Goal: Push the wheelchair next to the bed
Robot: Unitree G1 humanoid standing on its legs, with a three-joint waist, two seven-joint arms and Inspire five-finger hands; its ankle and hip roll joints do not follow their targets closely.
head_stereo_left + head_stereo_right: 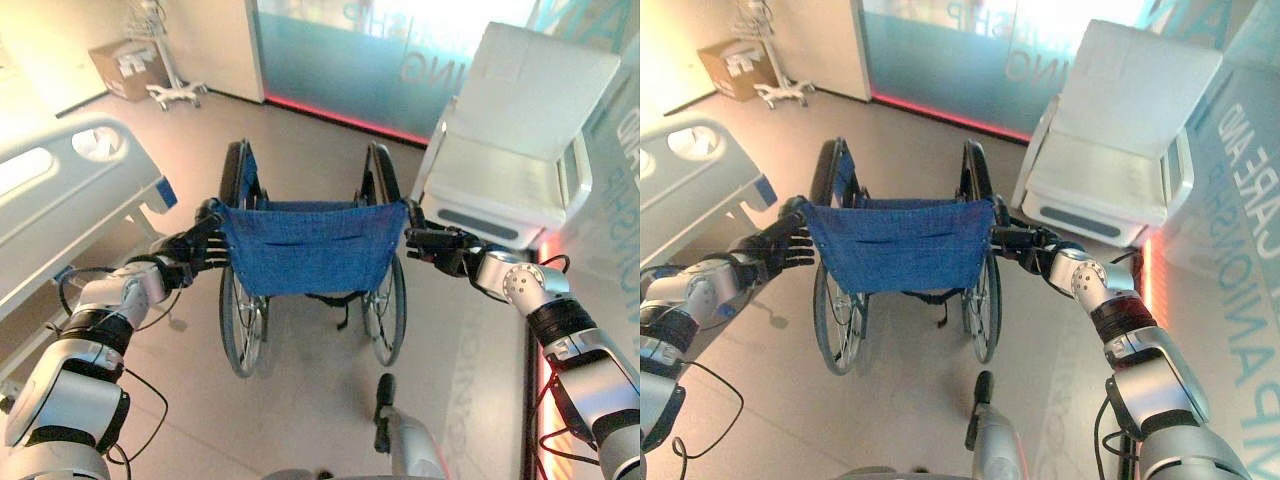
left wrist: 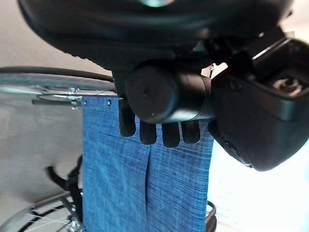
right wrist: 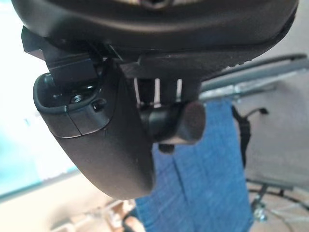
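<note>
- Wheelchair [image 1: 305,270] stood straight ahead, blue backrest [image 1: 310,245] facing back, wheels pointing away down the room.
- Bed [image 1: 60,200] lay off to the left, near but apart.
- Left hand [image 1: 195,250] curled round the left push handle [image 2: 166,94].
- Right hand [image 1: 440,245] wrapped on the right push handle [image 3: 176,121].
- Seat and front hidden behind the backrest; bed cut off at the edge.

Wheelchair [image 1: 305,262] centre; bed [image 1: 60,205] left (near); armchair [image 1: 520,140] right, behind.

Both eye views look steeply down from the head, sharing the wheelchair [image 1: 305,262], the bed's corner [image 1: 60,190] and a white chair [image 1: 1120,140]. Each wrist view looks along its hand, very near the blue backrest [image 2: 145,183].
</note>
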